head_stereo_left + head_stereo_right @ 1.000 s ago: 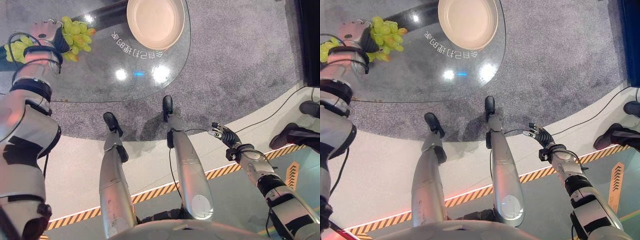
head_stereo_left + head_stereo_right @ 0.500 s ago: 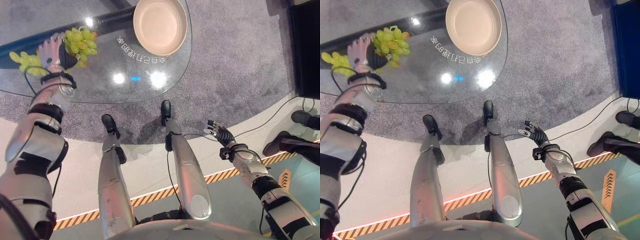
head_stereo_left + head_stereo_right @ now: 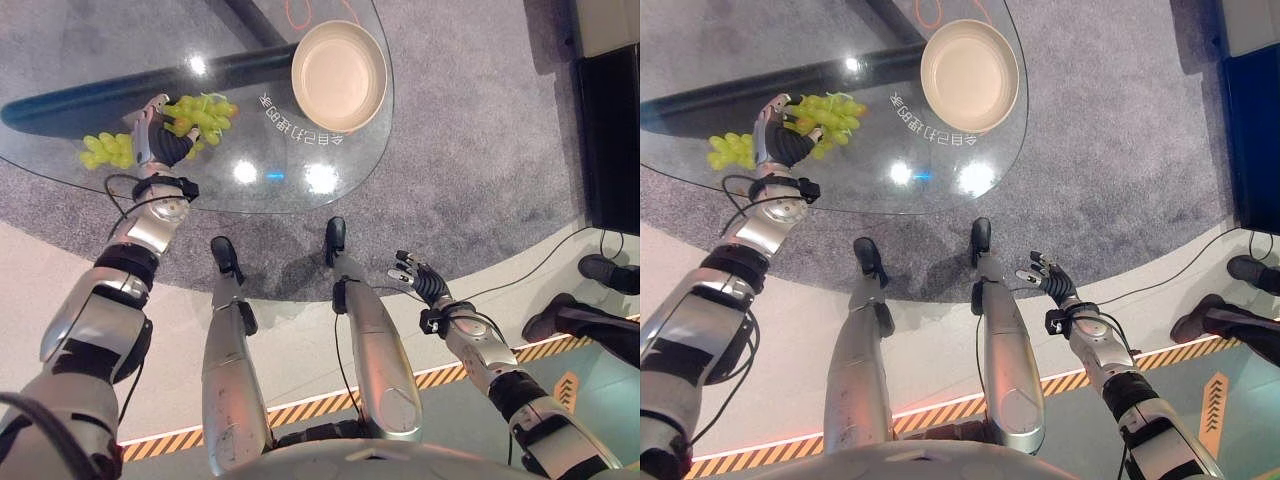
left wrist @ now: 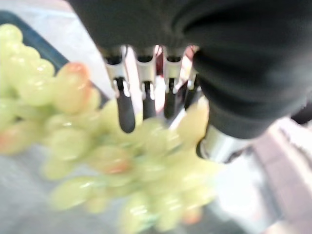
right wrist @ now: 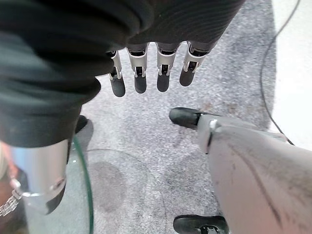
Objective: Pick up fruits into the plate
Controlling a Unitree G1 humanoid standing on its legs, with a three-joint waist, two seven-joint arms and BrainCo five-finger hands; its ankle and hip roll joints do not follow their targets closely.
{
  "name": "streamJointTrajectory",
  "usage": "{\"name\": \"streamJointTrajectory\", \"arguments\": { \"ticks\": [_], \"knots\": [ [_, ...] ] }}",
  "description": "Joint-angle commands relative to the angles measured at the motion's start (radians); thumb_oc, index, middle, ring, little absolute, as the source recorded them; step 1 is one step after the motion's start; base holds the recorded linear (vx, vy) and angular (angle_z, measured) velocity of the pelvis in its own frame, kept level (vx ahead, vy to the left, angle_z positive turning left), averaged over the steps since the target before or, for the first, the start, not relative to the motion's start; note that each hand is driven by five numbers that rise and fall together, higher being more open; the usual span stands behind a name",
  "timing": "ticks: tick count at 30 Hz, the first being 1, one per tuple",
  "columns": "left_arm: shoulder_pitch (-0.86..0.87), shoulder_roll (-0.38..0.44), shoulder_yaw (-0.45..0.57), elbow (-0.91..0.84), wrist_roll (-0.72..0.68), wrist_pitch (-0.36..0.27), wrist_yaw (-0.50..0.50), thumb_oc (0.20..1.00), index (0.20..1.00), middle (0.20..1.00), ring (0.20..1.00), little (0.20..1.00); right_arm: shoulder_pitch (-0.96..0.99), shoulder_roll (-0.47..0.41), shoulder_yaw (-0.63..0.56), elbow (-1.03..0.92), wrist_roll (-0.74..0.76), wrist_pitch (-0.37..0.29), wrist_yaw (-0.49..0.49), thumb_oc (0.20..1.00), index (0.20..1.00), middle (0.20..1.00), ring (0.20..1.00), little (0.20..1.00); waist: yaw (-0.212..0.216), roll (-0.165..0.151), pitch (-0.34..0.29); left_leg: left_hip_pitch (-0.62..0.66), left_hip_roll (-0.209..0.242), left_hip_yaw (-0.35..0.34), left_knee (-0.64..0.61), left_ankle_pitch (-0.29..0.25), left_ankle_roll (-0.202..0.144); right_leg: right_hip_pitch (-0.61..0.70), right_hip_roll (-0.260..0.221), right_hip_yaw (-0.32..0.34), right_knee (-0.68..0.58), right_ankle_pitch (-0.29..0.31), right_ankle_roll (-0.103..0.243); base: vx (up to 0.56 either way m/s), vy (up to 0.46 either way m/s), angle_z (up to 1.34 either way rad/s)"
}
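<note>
Holding a bunch of green grapes [image 3: 200, 112], the left hand [image 3: 160, 145] hangs over the left part of the glass table [image 3: 300, 165]. Its fingers [image 4: 126, 109] curl down into the fruit in the left wrist view, the thumb closing from the other side, so the grip reads as a pinch on the cluster, probably near its stem end. Most of the held bunch lies just ahead of the fingers, on their plate side, with its long axis running roughly along the table toward the plate [image 3: 338, 75]. Whether it is lifted clear of the glass cannot be told.

The other, smaller end of the same bunch shows beside the hand, on the side away from the plate and nearer the table's left edge.

The plate sits empty near the table's right edge, well apart from the held bunch. The left arm is plainly the nearer one; the carry, in my judgement, runs from the fingers across toward the right edge.

The right hand [image 3: 1048, 280] hangs low beside the table, over the carpet [image 5: 161, 141], fingers straight and loosely spread, holding nothing.

Materials: grapes are round, smooth, pale green with a few orange-tinged berries, loosely clustered and likely to sway or shed. The plate is cream, round, shallow-rimmed, matte. The table is clear, glossy and rounded, showing lamp reflections.
</note>
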Motion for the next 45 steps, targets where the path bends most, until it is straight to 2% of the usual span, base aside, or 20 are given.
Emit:
{"name": "streamJointTrajectory", "arguments": {
  "ticks": [1,4,10,11,18,25,29,36,39,40,41,45],
  "knots": [
    [-0.016,0.009,0.057,-0.047,0.066,-0.028,0.06,0.2,0.2,0.2,0.2,0.2,0.073,-0.011,-0.036,-0.063,-0.045,-0.026,-0.024,1.0,1.0,1.0,1.0,1.0,0.011,0.007,0.025,0.025,-0.106,0.054,0.022,-0.131,0.026,0.039,0.056,-0.024,-0.007,-0.061,0.021,0.0,0.0,0.0],
    [-0.016,0.013,0.049,-0.056,0.089,-0.01,0.06,0.2,0.2,0.2,0.2,0.2,0.07,-0.016,-0.035,-0.056,-0.051,-0.031,-0.028,1.0,1.0,1.0,1.0,1.0,0.015,0.014,0.025,0.043,-0.106,0.062,0.004,-0.125,0.024,0.058,0.045,-0.033,-0.024,-0.058,0.023,0.0,0.014,0.03],
    [-0.042,0.038,0.009,-0.003,0.119,0.074,0.009,0.2,0.2,0.2,0.2,0.2,0.048,-0.045,-0.037,-0.046,-0.047,-0.019,-0.036,1.0,1.0,1.0,1.0,1.0,0.007,0.038,0.025,0.031,-0.111,0.072,0.01,-0.12,0.023,0.041,0.039,-0.035,-0.013,-0.066,0.017,-0.01,0.059,0.03],
    [-0.051,0.048,-0.005,0.023,0.17,0.101,0.021,1.0,1.0,1.0,1.0,1.0,0.043,-0.052,-0.038,-0.035,-0.049,-0.02,-0.035,1.0,1.0,1.0,1.0,1.0,0.003,0.043,0.025,0.027,-0.112,0.075,0.01,-0.118,0.024,0.036,0.039,-0.032,-0.012,-0.065,0.016,0.0,0.043,-0.04],
    [-0.138,0.112,-0.092,0.151,0.371,0.209,0.047,1.0,1.0,1.0,1.0,1.0,0.023,-0.085,-0.035,0.0,-0.04,-0.03,-0.018,1.0,1.0,1.0,1.0,1.0,-0.016,0.044,0.025,0.0,-0.109,0.095,0.021,-0.11,0.022,0.008,0.041,-0.024,-0.007,-0.061,0.012,0.0,0.039,-0.05],
    [-0.206,0.153,-0.154,0.253,0.521,0.272,0.092,1.0,1.0,1.0,1.0,1.0,0.007,-0.108,-0.022,0.031,-0.027,-0.033,-0.008,1.0,1.0,1.0,1.0,1.0,-0.032,0.045,0.025,-0.036,-0.108,0.104,0.042,-0.108,0.018,-0.03,0.044,-0.016,0.005,-0.058,0.006,0.02,0.024,-0.05],
    [-0.243,0.165,-0.176,0.289,0.55,0.291,0.118,1.0,1.0,1.0,1.0,1.0,-0.006,-0.114,-0.013,0.045,-0.019,-0.03,-0.003,1.0,1.0,1.0,1.0,1.0,-0.038,0.046,0.025,-0.065,-0.109,0.102,0.064,-0.111,0.019,-0.058,0.047,-0.01,0.02,-0.06,0.001,0.02,0.018,-0.05],
    [-0.3,0.156,-0.223,0.338,0.594,0.271,0.092,1.0,1.0,1.0,1.0,1.0,-0.032,-0.12,-0.006,0.07,-0.008,-0.028,0.002,1.0,1.0,1.0,1.0,1.0,-0.053,0.037,0.025,-0.111,-0.104,0.106,0.11,-0.125,0.021,-0.102,0.053,0.001,0.047,-0.06,-0.005,0.02,0.011,-0.03],
    [-0.324,0.15,-0.251,0.354,0.566,0.239,0.014,1.0,1.0,1.0,1.0,1.0,-0.041,-0.127,-0.009,0.078,-0.005,-0.033,0.007,1.0,1.0,1.0,1.0,1.0,-0.063,0.032,0.025,-0.131,-0.102,0.112,0.13,-0.133,0.023,-0.121,0.056,0.008,0.056,-0.058,-0.006,0.02,0.015,-0.03],
    [-0.333,0.145,-0.264,0.355,0.541,0.203,-0.066,1.0,1.0,1.0,1.0,1.0,-0.046,-0.129,-0.01,0.074,-0.002,-0.028,0.005,1.0,1.0,1.0,1.0,1.0,-0.066,0.031,0.025,-0.14,-0.101,0.114,0.137,-0.137,0.024,-0.13,0.057,0.01,0.059,-0.057,-0.005,0.04,0.026,-0.05],
    [-0.333,0.139,-0.272,0.349,0.529,0.219,-0.107,1.0,1.0,1.0,1.0,1.0,-0.051,-0.131,-0.013,0.063,-0.005,-0.014,0.003,1.0,1.0,1.0,1.0,1.0,-0.07,0.03,0.025,-0.146,-0.101,0.114,0.144,-0.14,0.026,-0.138,0.059,0.015,0.064,-0.056,-0.005,0.04,0.027,-0.04],
    [-0.333,0.129,-0.295,0.356,0.425,0.201,-0.16,1.0,1.0,1.0,1.0,1.0,-0.059,-0.133,-0.008,0.043,-0.011,0.002,-0.002,1.0,1.0,1.0,1.0,1.0,-0.079,0.029,0.025,-0.155,-0.099,0.121,0.154,-0.146,0.032,-0.151,0.067,0.026,0.074,-0.056,-0.003,0.04,0.029,-0.03]
  ]
}}
